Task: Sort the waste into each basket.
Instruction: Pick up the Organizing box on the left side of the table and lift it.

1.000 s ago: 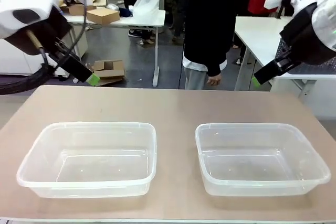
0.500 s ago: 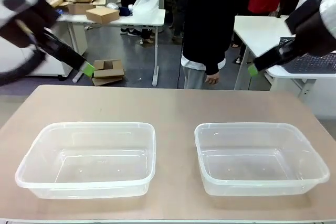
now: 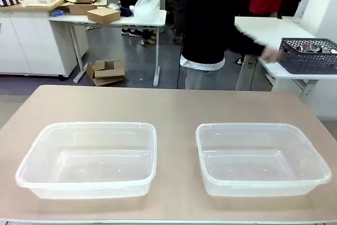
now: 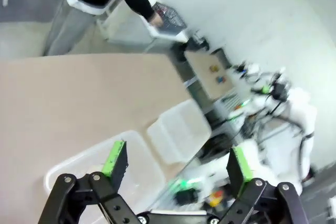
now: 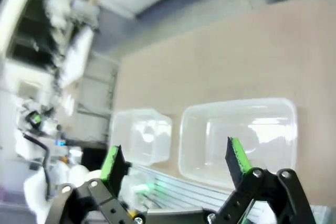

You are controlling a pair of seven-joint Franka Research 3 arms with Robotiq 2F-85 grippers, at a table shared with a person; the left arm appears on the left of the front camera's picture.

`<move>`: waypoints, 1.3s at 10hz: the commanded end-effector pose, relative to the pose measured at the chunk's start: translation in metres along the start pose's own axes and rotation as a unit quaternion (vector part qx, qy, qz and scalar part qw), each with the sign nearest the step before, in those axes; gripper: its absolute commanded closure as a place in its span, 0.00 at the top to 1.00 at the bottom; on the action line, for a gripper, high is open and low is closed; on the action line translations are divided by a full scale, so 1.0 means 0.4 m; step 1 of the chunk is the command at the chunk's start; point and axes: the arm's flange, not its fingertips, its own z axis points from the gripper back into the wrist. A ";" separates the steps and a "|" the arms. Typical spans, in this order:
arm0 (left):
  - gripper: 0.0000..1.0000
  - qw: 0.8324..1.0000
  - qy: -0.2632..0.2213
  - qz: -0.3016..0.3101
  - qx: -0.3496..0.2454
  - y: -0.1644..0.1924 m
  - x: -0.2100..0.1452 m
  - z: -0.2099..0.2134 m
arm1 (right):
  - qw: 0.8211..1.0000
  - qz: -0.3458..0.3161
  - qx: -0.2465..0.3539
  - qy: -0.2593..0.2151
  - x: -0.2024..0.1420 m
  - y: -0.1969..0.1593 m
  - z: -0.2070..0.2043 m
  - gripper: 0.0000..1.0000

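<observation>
Two baskets are set side by side on the worktop [image 3: 174, 104], left basket [image 3: 89, 126] and right basket [image 3: 253, 126], both empty, awaiting sorting. The left gripper [image 4: 176, 163] and right gripper [image 5: 173, 158] are held raised, wide open, gripping nothing. Beyond, a mesh crate [image 3: 308, 56] is reached for by the person's hand [image 3: 270, 52].

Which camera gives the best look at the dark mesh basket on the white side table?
Front view: the dark mesh basket sits sharp on the white side table, the person's blurred hand at its edge. The left wrist view shows it far off, small and blurred.
</observation>
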 end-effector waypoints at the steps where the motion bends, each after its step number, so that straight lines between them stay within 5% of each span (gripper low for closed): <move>1: 1.00 0.994 -0.034 0.099 0.036 0.112 -0.176 -0.106 | 0.984 -0.170 0.034 -0.044 -0.174 -0.234 -0.223 1.00; 2: 1.00 1.000 0.000 0.000 0.000 0.000 0.000 0.000 | 1.000 0.000 0.000 0.000 0.000 0.000 0.000 1.00; 13: 1.00 1.000 0.000 0.000 0.000 0.000 0.000 0.000 | 1.000 0.000 0.000 0.000 0.000 0.000 0.000 1.00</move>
